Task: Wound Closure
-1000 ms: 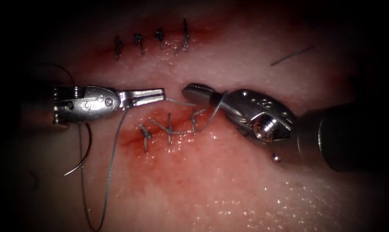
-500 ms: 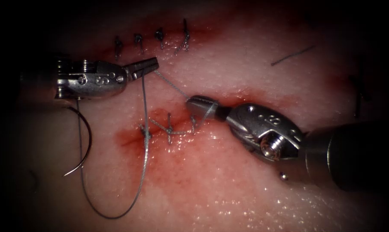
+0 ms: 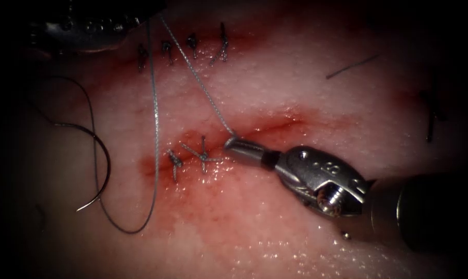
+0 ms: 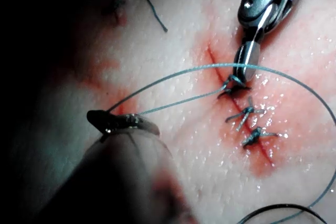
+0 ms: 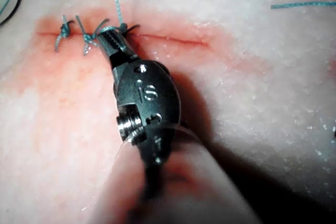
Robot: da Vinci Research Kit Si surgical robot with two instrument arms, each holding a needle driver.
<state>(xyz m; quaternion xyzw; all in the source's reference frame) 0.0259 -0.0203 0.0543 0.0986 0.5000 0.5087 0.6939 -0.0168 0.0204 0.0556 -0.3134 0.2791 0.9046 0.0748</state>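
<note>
Since the earlier frames, the left tool (image 3: 141,23) is pulling up and away to the far left of the tissue (image 3: 275,227), drawing the thread (image 3: 203,90) taut in a straight line from its clamped jaws down to the cut (image 3: 275,124). Meanwhile the right tool (image 3: 233,144) is sliding lower and pressing its tip at the newest stitch, jaws together on the thread where the knot (image 4: 231,83) is forming. Two finished stitches (image 3: 192,157) are lying just left of that tip. Neither tool is holding the needle (image 3: 97,175), which is resting free on the tissue, left of the cut and not in it, with slack thread looping near it. A cut end (image 3: 352,67) is lying far right.
</note>
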